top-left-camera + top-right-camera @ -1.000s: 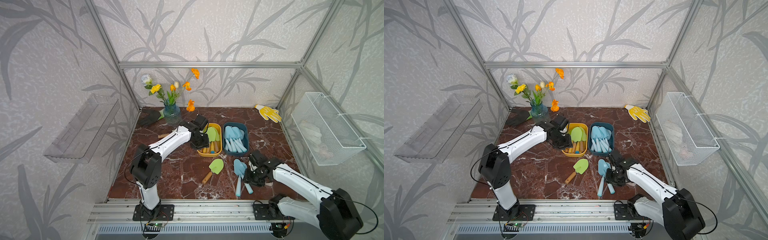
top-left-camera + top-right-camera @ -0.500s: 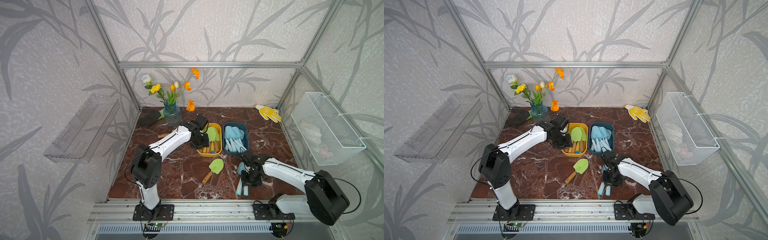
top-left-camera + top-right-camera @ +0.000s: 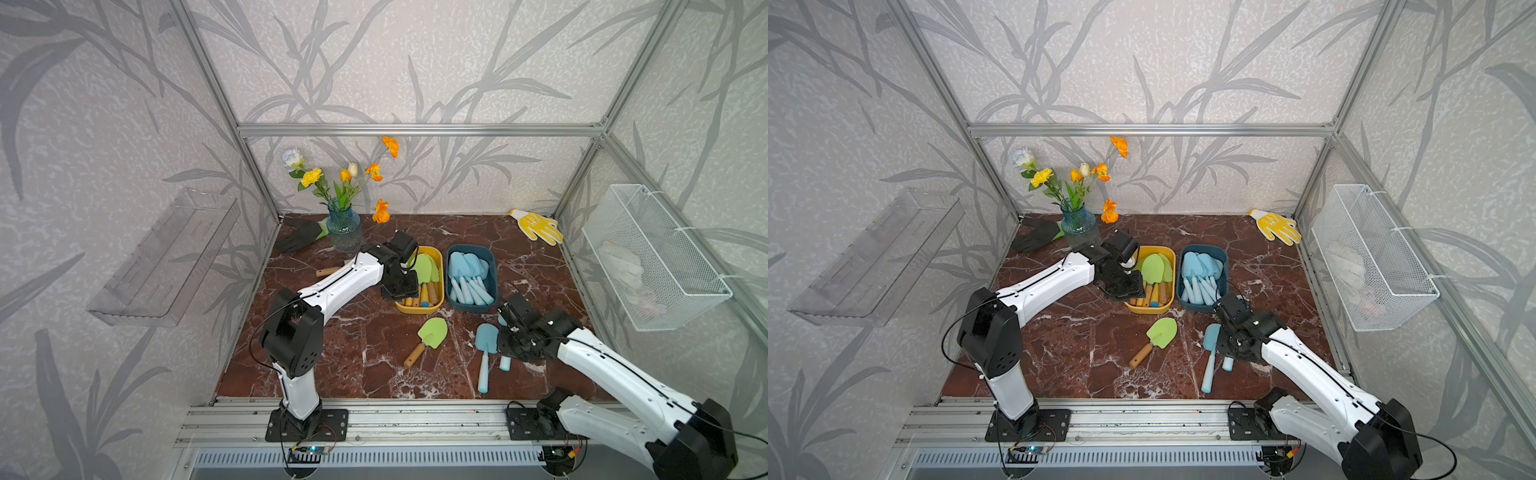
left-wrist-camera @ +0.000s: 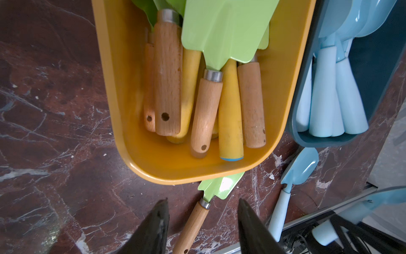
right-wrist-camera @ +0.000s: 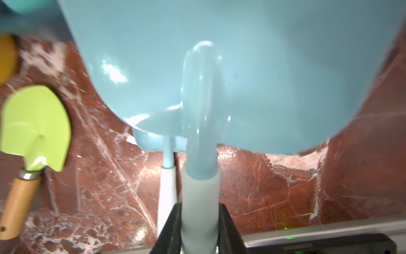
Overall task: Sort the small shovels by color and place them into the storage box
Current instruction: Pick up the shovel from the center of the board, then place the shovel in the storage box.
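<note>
Most of the sorting looked done. The yellow box held the green shovels. In the left wrist view we counted 6 handles there, wooden and yellow, with others possibly underneath. Just beside it, the dark blue box held the blue shovels, packed too tightly for us to count. Neither box showed a wrong colour.

3 shovels were outside the boxes. The loose green shovel lay on the table just in front of the yellow box, blade toward it. The loose blue shovel lay flat near it, in front of the dark blue box. The held blue shovel was in the right pincer, whose jaws were clamped on its pale handle. Its blade appeared lifted off the table, near the dark blue box but not over it.

The left pincer hung above the near end of the yellow box, jaws apart and nothing between them.

We judged that the held blue shovel needed carrying to the dark blue box, and that 2 more picks remained, 1 per colour. A wooden handle showed behind the left arm, and we could not tell what it belonged to.
</note>
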Controlling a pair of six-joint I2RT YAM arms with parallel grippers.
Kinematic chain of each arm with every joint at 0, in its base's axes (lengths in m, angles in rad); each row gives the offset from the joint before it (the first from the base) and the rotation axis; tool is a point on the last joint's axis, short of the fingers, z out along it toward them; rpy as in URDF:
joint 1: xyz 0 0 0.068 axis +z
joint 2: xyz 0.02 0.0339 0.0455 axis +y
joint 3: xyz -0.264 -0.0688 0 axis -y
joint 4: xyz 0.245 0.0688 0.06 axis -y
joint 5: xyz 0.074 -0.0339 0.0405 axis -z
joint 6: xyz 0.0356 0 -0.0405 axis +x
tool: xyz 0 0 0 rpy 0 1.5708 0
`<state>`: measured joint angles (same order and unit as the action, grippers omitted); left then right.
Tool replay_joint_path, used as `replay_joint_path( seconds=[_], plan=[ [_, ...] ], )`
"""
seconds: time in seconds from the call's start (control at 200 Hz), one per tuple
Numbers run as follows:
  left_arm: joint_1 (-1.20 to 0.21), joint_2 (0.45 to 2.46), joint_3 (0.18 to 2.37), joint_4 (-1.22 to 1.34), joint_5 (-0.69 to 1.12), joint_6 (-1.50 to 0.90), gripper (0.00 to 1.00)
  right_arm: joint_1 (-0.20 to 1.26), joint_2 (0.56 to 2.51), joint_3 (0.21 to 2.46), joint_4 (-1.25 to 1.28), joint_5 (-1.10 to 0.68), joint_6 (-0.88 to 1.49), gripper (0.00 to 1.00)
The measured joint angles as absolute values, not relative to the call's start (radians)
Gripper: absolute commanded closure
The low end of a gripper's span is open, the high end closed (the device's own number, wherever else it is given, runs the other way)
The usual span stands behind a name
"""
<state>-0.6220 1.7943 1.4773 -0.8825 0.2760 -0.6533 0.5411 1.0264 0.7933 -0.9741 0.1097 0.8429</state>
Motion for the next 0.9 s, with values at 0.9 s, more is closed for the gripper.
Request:
replay_joint_path(
  seconds=[0.9],
  plan=[
    [-0.872,1.886,1.385,-0.968,0.13,-0.505,0.43,0.442,1.866,1.436,-0.757,-0.115,0.586,0.89]
  ],
)
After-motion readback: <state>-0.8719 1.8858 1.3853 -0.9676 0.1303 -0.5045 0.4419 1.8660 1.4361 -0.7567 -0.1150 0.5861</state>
